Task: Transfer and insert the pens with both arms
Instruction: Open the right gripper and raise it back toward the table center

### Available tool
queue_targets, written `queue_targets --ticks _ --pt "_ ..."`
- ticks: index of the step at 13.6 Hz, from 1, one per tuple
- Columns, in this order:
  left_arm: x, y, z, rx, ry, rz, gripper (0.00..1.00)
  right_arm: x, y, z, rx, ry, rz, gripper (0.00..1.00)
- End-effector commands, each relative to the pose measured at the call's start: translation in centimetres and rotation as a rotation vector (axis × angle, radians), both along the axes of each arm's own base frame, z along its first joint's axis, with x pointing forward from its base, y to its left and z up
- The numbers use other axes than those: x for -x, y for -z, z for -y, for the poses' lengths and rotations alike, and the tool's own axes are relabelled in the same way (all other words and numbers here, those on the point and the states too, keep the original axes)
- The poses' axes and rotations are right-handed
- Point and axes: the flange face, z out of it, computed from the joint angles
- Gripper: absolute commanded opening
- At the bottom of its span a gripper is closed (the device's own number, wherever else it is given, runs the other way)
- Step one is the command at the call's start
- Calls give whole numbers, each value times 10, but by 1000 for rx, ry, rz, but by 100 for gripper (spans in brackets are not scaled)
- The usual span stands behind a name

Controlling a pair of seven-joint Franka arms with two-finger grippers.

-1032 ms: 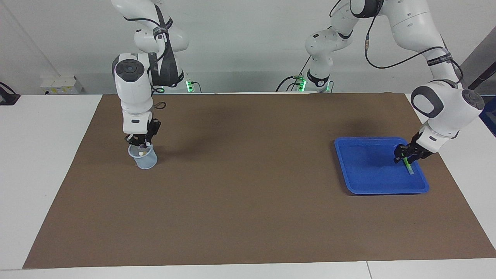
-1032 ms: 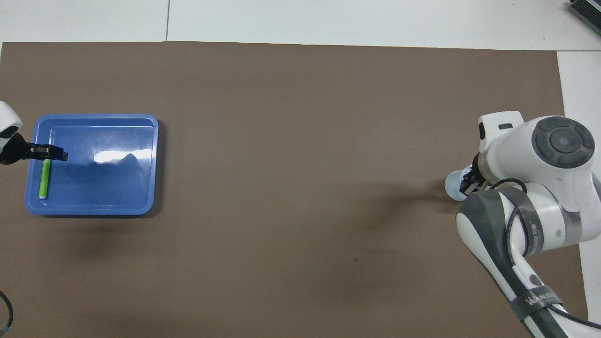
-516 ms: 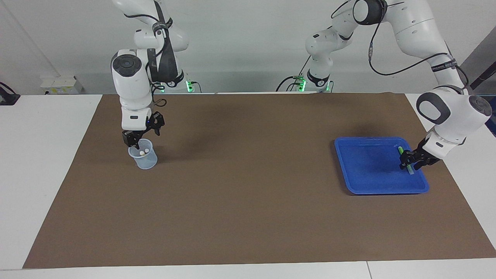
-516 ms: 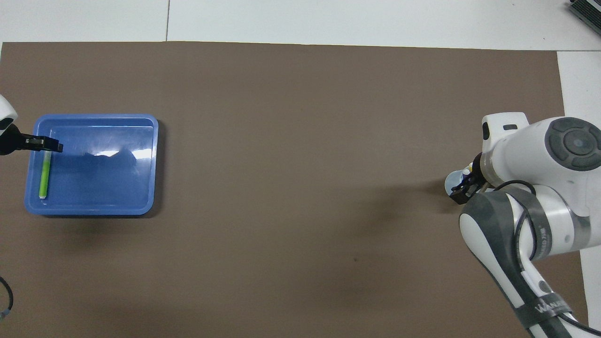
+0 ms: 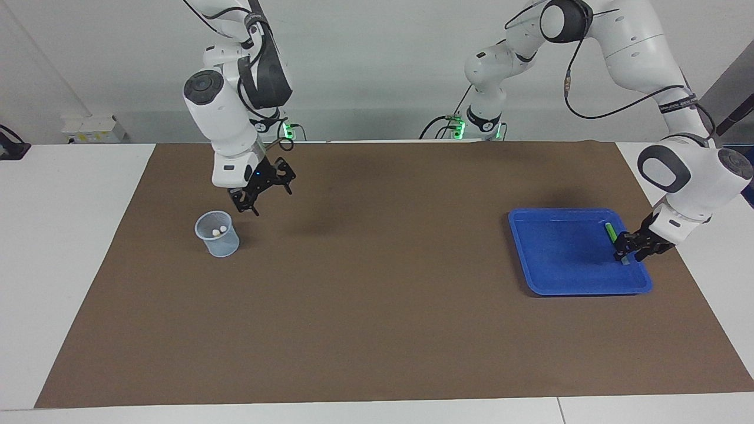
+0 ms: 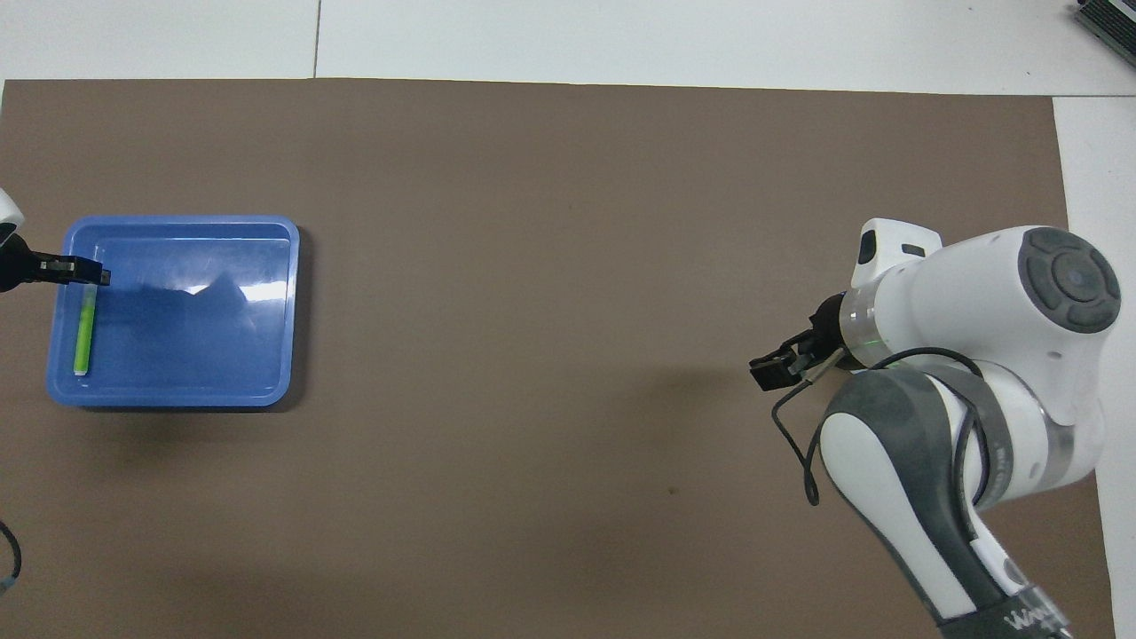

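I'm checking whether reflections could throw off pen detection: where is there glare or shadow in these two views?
Overhead view: a whitish glare streak lies on the blue tray floor, clear of the green pen; a soft shadow darkens the brown mat near the right gripper. Facing view: no glare on the tray; a diffuse shadow falls on the mat beside the raised right gripper.

green pen (image 5: pixel 614 238) lies flat in the blue tray (image 5: pixel 559 277), along the edge at the left arm's end. two other pens (image 5: pixel 219 230) stand in the clear cup (image 5: pixel 218 241), only pale tips showing.
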Motion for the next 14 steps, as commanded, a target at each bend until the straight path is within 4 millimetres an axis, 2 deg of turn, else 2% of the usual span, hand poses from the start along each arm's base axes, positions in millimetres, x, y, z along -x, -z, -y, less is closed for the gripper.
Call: queue_targets --ticks 1,2,5,9,10,12,14 --pt "-3 12 -4 7 -5 24 66 8 -7 -50 -71 189 -17 100" --pt "-2 15 -5 6 -8 26 66 11 -9 -63 -120 277 -48 100" --pt "0 36 -16 12 -28 24 66 9 -16 -72 -306 460 -129 100" --pt "-6 32 -8 28 -31 24 66 11 -24 -99 -468 633 -194 100" --pt "-6 30 -6 31 -29 19 66 16 -25 -116 -499 666 -209 100" --pt "-12 16 -3 45 -25 -3 67 21 -29 -136 -524 746 -209 100" --pt "-12 11 -3 48 -23 -10 67 27 -34 -155 -565 816 -227 100"
